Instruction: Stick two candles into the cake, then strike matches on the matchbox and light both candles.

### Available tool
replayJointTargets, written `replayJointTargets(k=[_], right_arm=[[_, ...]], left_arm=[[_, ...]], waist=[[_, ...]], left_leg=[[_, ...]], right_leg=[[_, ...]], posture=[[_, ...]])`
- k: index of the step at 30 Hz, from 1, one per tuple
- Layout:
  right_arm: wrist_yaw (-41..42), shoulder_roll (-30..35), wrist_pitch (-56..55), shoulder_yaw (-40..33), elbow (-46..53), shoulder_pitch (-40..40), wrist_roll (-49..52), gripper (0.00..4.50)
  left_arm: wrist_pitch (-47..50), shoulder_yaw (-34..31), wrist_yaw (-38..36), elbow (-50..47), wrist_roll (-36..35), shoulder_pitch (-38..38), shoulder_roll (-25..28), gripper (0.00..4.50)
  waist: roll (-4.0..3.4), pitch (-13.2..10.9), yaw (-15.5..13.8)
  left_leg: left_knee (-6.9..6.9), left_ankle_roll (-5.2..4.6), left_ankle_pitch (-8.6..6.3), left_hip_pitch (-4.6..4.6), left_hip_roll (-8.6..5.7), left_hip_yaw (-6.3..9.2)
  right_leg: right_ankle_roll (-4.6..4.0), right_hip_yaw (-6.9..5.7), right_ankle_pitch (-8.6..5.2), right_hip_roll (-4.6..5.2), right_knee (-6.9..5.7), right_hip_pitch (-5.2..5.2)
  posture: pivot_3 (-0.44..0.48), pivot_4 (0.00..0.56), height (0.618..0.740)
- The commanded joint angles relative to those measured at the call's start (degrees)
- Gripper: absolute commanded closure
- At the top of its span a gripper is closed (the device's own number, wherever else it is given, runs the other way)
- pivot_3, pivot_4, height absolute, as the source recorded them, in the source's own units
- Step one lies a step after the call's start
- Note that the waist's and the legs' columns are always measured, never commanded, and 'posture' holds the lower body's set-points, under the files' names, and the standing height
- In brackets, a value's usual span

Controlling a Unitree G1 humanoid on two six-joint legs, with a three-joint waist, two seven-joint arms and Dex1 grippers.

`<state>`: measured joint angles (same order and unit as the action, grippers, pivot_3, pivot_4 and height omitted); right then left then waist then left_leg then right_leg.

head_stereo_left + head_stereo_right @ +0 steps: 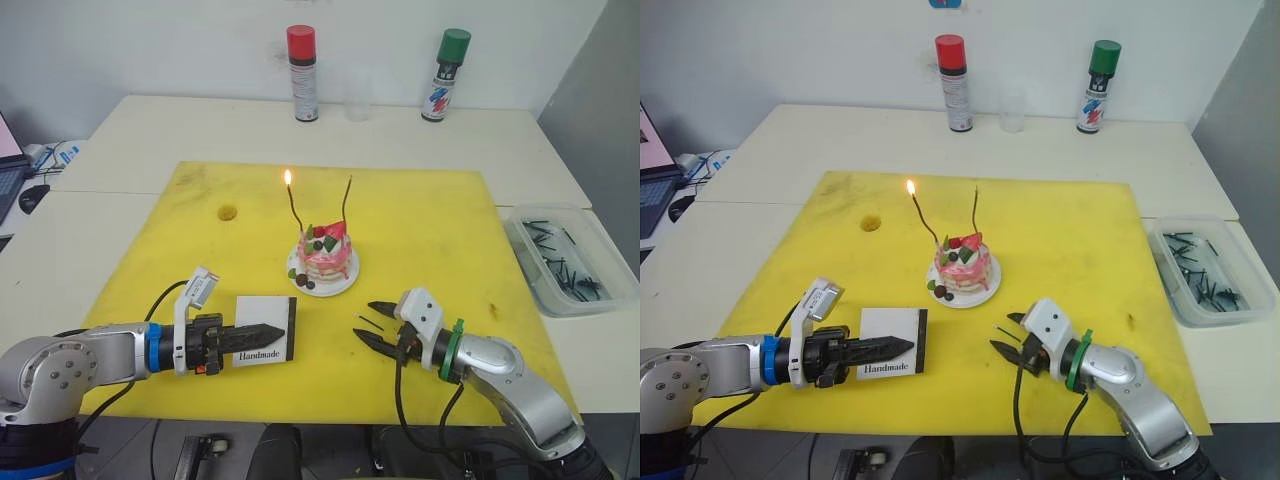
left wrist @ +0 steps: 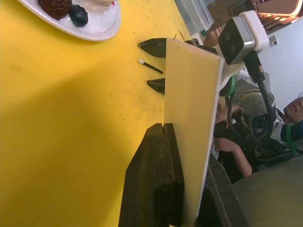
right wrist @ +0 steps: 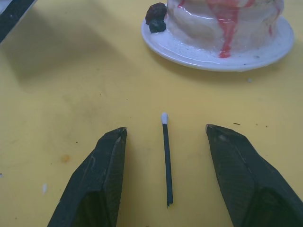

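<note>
The short, thin dark match with a white tip lies flat on the yellow mat at 5 o'clock of the small pink cake, between the right tool's spread fingers; light and brittle, it is best pinched mid-shaft, while the left tool pinches the flat white matchbox.

The left claw covers part of the matchbox; tray contents too small to tell.

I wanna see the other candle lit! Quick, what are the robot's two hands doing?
Left gripper: shut on the matchbox.
Right gripper: open, empty, a match lying between its fingers.
</note>
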<state>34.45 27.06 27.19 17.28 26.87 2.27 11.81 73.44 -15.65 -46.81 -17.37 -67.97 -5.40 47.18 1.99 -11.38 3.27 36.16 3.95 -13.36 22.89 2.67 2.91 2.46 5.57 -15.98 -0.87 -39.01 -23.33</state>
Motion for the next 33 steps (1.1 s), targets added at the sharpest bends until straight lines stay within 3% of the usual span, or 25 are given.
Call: replayJointTargets(k=[1, 3, 9, 10, 25, 29, 33], right_arm=[[-1.95, 0.20, 1.71, -0.56, 1.01, -0.75, -1.65, 1.91], [-2.91, -0.22, 3.20, -0.62, 1.50, -0.54, -1.82, 2.35], [-4.17, -0.53, 6.41, 0.36, 4.67, -0.90, -2.29, 4.40], [-4.10, -0.56, 6.50, 0.46, 5.02, -1.07, -2.10, 4.46], [-2.69, -0.57, 2.67, -0.23, 2.09, -1.10, -2.00, 4.46], [-1.48, 0.15, -3.34, 0.54, -0.85, -1.58, -3.75, 3.18], [-0.54, -0.80, -8.21, -0.03, -2.82, -2.60, -3.53, 3.18]], left_arm=[[-0.08, -0.65, -0.03, -0.53, -1.19, -0.88, 0.37, 4.50], [-0.06, -0.58, 0.07, -0.53, -1.17, -0.93, 0.28, 4.50], [-0.28, -0.36, 0.16, -0.33, -0.77, -0.97, 0.13, 4.50], [-0.30, -0.33, 0.21, -0.34, -0.76, -0.98, 0.07, 4.50], [-0.61, 0.10, 0.39, -0.48, -0.55, -0.97, -0.73, 4.50], [-0.46, 0.13, 0.50, -0.53, -0.60, -0.98, -0.80, 4.50], [-0.41, 0.09, 0.72, -0.55, -0.81, -1.06, -0.84, 4.50]], waist=[[0.00, 0.00, -0.01], [0.02, 0.01, -0.02], [0.04, 0.03, -0.02], [0.05, 0.03, -0.03], [0.06, 0.03, -0.02], [0.08, 0.05, -0.01], [0.09, 0.06, -0.01]], left_leg=[[0.00, 0.00, 0.00, 0.00, 0.00, 0.00], [0.00, 0.00, 0.00, 0.00, 0.00, 0.00], [0.01, 0.00, 0.00, -0.01, 0.00, 0.01], [0.01, 0.00, 0.00, -0.01, 0.00, 0.01], [0.00, 0.00, 0.00, -0.01, 0.00, 0.01], [0.01, 0.00, 0.00, -0.02, 0.00, 0.00], [0.01, 0.00, 0.00, -0.04, 0.00, 0.00]], right_leg=[[0.00, 0.00, 0.00, 0.00, 0.00, 0.00], [0.00, 0.00, 0.00, 0.00, 0.00, 0.00], [0.00, 0.00, 0.00, 0.00, 0.00, 0.01], [0.00, 0.00, 0.00, 0.00, 0.00, 0.01], [0.00, -0.01, 0.00, 0.00, 0.00, 0.01], [0.00, -0.01, 0.00, 0.00, 0.00, 0.02], [0.00, -0.01, 0.00, 0.00, 0.00, 0.03]], posture=[[0.000, 0.150, 0.733], [0.000, 0.150, 0.733], [0.000, 0.150, 0.733], [0.000, 0.150, 0.733], [0.000, 0.150, 0.733], [0.000, 0.150, 0.733], [0.000, 0.150, 0.733]])
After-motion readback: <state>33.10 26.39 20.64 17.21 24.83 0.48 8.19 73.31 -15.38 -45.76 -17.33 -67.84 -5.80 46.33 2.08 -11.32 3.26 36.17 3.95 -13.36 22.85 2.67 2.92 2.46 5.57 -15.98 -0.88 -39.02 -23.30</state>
